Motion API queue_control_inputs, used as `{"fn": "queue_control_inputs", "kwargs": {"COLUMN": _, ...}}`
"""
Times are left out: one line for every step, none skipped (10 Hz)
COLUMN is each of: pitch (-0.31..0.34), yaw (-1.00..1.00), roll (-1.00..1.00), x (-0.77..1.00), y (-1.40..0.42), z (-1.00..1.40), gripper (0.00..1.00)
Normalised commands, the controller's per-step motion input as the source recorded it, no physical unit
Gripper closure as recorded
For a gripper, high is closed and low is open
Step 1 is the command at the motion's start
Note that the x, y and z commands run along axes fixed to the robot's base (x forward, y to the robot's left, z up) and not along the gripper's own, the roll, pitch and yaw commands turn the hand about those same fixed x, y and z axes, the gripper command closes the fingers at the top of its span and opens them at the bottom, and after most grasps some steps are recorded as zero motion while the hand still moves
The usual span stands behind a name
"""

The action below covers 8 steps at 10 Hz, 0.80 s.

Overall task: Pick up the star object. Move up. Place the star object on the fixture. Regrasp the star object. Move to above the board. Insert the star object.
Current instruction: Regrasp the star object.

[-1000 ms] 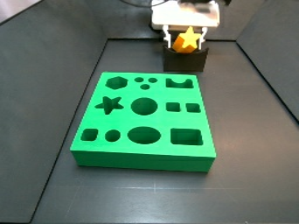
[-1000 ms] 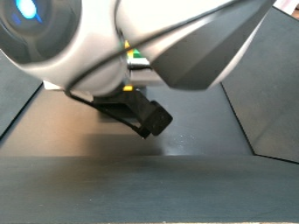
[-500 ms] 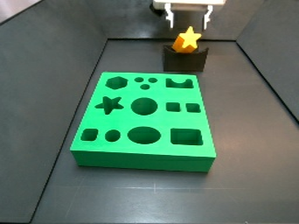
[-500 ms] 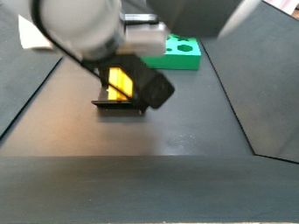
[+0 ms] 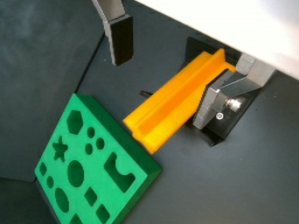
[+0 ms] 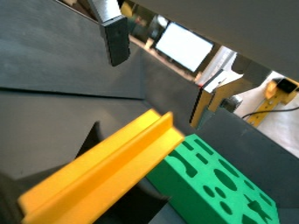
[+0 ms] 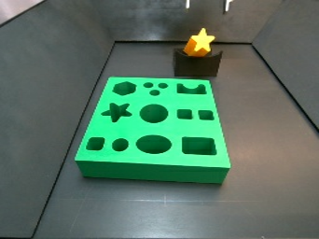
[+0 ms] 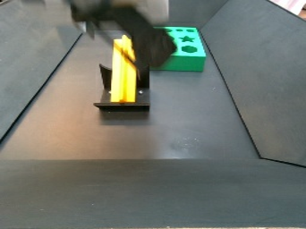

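The star object (image 7: 200, 42), an orange-yellow ridged bar, rests on the dark fixture (image 7: 197, 63) at the back of the floor. It shows end-on as a star there and as a long bar (image 8: 124, 67) in a side view. My gripper (image 5: 176, 66) hangs open above it, fingers (image 5: 119, 35) apart and off the bar. Both wrist views show the star object (image 6: 100, 166) below the jaws. Only the fingertips (image 7: 187, 4) reach into a side view's upper edge. The green board (image 7: 156, 126) lies in front of the fixture.
The board (image 5: 93, 166) has many shaped holes, a star hole (image 7: 116, 113) among them. Dark walls enclose the floor (image 8: 156, 161). A bright screen (image 6: 181, 45) and cables show beyond the rig.
The gripper has let go of the star object and risen straight up, nearly out of the side view. The star object stays on the fixture.
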Motion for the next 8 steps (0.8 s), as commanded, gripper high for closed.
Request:
{"fn": "queue_control_inputs", "kwargs": {"pitch": 0.033, "yaw": 0.02, "roll": 1.0, "x": -0.05, "y": -1.0, "z": 0.74, "gripper": 0.0}}
{"fn": "queue_control_inputs", "kwargs": {"pitch": 0.027, "yaw": 0.02, "roll": 1.0, "x": -0.06, "y": -1.0, "z": 0.65, "gripper": 0.0}}
{"fn": "queue_control_inputs", "kwargs": {"pitch": 0.026, "yaw": 0.02, "roll": 1.0, "x": -0.06, "y": -1.0, "z": 0.55, "gripper": 0.0}}
{"fn": "queue_control_inputs", "kwargs": {"pitch": 0.024, "yaw": 0.02, "roll": 1.0, "x": -0.04, "y": -0.94, "z": 0.39, "gripper": 0.0}}
{"fn": "queue_control_inputs", "kwargs": {"pitch": 0.024, "yaw": 0.02, "roll": 1.0, "x": -0.03, "y": -0.81, "z": 0.31, "gripper": 0.0}}
{"fn": "queue_control_inputs", "kwargs": {"pitch": 0.021, "yaw": 0.03, "roll": 1.0, "x": -0.02, "y": -0.45, "z": 0.12, "gripper": 0.0}}
{"fn": "queue_control_inputs", "kwargs": {"pitch": 0.018, "yaw": 0.03, "roll": 1.0, "x": -0.02, "y": -0.3, "z": 0.07, "gripper": 0.0}}
{"fn": "queue_control_inputs", "kwargs": {"pitch": 0.015, "yaw": 0.03, "roll": 1.0, "x": -0.01, "y": -0.06, "z": 0.03, "gripper": 0.0}}
